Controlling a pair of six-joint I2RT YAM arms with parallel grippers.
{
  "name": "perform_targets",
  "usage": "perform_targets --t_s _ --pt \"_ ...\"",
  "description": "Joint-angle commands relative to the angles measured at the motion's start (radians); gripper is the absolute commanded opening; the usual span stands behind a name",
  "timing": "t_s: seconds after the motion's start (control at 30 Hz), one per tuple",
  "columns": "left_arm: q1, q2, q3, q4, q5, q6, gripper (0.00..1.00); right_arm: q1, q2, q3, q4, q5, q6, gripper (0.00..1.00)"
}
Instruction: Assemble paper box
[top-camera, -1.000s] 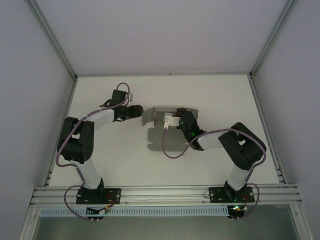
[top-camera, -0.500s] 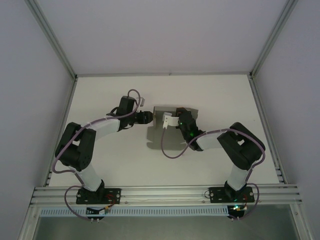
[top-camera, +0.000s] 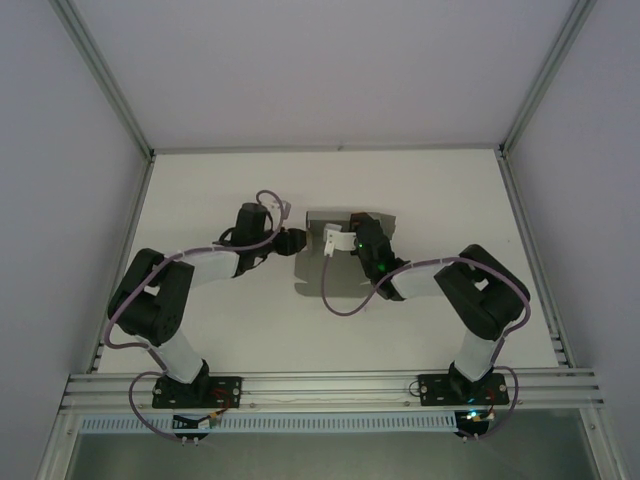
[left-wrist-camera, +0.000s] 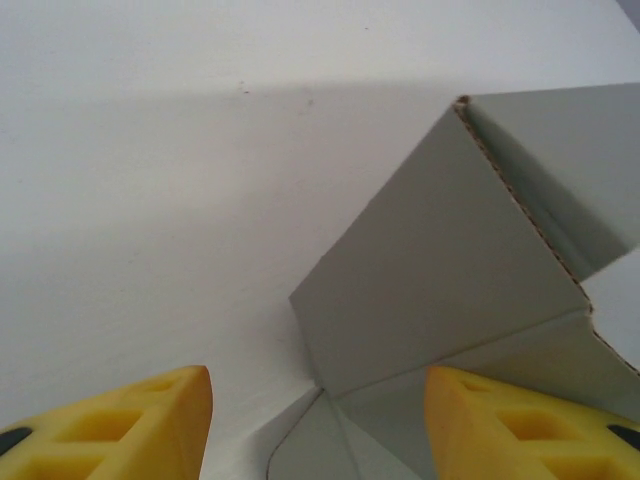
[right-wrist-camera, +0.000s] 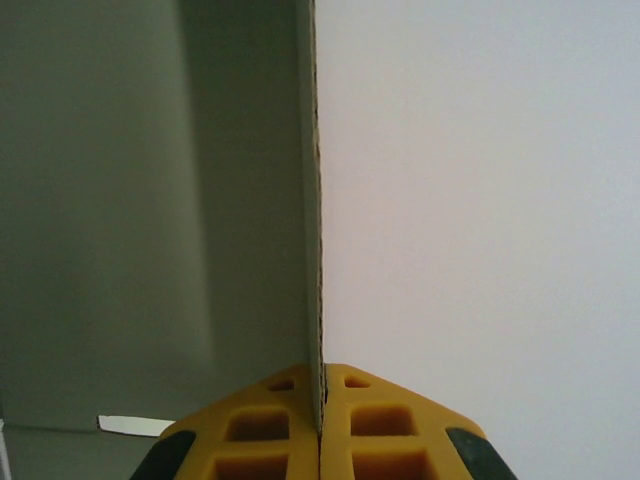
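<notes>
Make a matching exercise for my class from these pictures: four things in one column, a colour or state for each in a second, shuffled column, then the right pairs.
Column 1
1. left hand
2. right hand
3. paper box
4. table

Column 2
A. white and flat
B. clamped shut on thin card
C. open, gripping nothing
D. grey, partly folded, with flaps raised

Pairs: 1-C, 2-B, 3-D, 4-A

Matte grey cardboard paper box (left-wrist-camera: 440, 270), fibrous cut edges.
</notes>
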Motion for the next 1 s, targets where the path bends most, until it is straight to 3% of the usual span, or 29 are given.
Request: perform_targets --t_s 0.0,0.33,0.67,0.83,0.97 --pt "-0.021 -0.003 -0.008 0.054 0.005 0.049 0.58 0.016 0.029 0.009 0.098 0.018 -0.052 0.00" --pt "-0.088 0.065 0.020 0.049 -0.167 0.104 0.57 0.035 0.023 -0.028 -0.001 0.029 0.008 0.00" --pt "-0.101 0.080 0.025 0.104 -0.195 0.104 0.57 0.046 0.029 -0.049 -0.107 0.004 0.038 0.00" --pt "-0.110 0.109 0.056 0.105 -0.222 0.120 0.51 0.052 0.009 -0.022 -0.203 -0.018 0.094 0.00" --pt "-0.125 0.131 0.077 0.105 -0.291 0.112 0.41 0.052 -0.009 -0.001 -0.295 -0.038 0.149 0.00"
